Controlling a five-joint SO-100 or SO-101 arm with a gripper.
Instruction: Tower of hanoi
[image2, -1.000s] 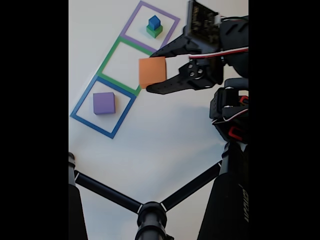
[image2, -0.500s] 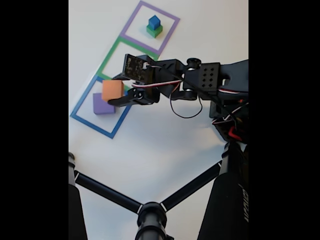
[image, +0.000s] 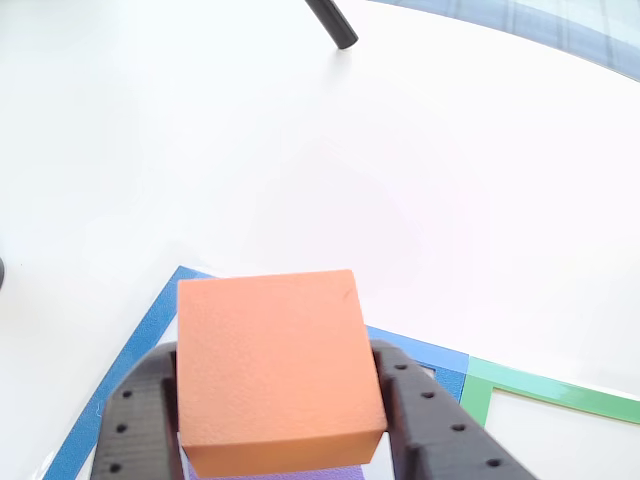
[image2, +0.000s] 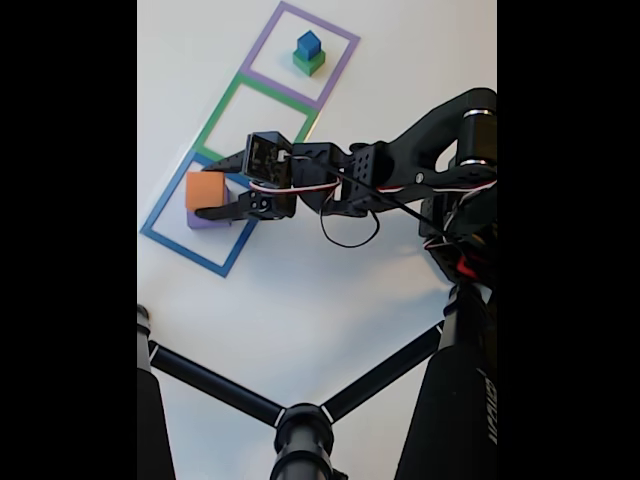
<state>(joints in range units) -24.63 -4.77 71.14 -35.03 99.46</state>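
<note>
White desk (image2: 330, 300) bearing three taped square outlines in a row: blue outline (image2: 160, 238), green outline (image2: 215, 115), purple outline (image2: 340, 40); arm (image2: 420, 150) reaching over the blue outline. Gripper (image2: 205, 192) with jaws closed on the orange block (image2: 204, 189), held directly over the purple block (image2: 200, 220) inside the blue outline; in the other view the orange block (image: 275, 365) sits between the two black jaws. Green block (image2: 308, 64) inside the purple outline, blue cube (image2: 308, 44) stacked on it.
</note>
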